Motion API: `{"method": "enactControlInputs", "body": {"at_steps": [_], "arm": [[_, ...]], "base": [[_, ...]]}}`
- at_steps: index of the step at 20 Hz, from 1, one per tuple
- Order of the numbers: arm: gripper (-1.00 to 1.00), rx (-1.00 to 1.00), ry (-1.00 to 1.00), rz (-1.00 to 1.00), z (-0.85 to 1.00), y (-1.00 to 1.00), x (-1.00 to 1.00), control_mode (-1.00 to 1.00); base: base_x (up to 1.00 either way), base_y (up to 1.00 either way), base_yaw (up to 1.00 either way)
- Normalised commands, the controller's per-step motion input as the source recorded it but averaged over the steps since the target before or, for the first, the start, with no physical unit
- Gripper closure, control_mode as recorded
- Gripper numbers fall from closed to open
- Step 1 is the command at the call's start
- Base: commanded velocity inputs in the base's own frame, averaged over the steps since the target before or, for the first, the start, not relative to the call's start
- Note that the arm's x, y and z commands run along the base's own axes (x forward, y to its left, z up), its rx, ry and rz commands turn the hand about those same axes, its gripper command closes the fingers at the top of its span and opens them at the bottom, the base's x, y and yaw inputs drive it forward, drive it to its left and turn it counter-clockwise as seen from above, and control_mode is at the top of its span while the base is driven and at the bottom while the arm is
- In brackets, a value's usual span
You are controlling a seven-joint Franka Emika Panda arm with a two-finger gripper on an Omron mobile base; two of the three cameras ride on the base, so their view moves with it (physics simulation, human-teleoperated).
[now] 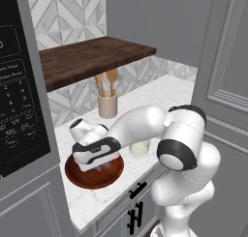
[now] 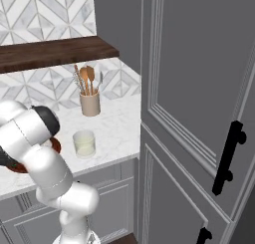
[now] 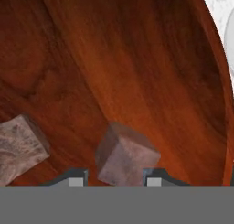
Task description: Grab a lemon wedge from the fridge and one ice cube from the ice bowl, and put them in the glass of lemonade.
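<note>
Two ice cubes sit in the ice bowl [image 3: 137, 58] in the hand view: one ice cube [image 3: 125, 157] stands between the fingertips [image 3: 77, 178] at 6 o'clock, a second cube [image 3: 18, 147] lies well apart at 8 o'clock. The gripper [image 3: 116, 179] stands partly closed, its jaws flanking the nearer cube. Whether they grip it or merely bracket it cannot be told.

From the left base view, the gripper [image 1: 97, 164] reaches down into the ice bowl [image 1: 80, 180], which rests on the white marble counter [image 1: 160, 93] near its front edge. The glass of lemonade [image 1: 139, 147] stands at the bowl's 3 o'clock, partly hidden by the arm. A beige utensil holder [image 1: 107, 105] with wooden spoons stands at 12 o'clock, against the tiled wall, under a dark wooden shelf [image 1: 92, 57].
</note>
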Motion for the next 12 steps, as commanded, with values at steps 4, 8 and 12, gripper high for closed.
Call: {"method": "enactControlInputs", "body": {"at_steps": [4,8,12], "arm": [[1.00,-0.03,0.00,0.00,-0.15,0.00,0.01,-1.00],[1.00,0.00,0.00,0.00,0.00,0.00,0.03,-1.00],[1.00,0.00,-0.10,0.00,0.19,0.00,-0.31,-1.00]], "base": [[0.00,0.00,0.00],[0.00,0.00,0.00],[0.00,0.00,0.00]]}}
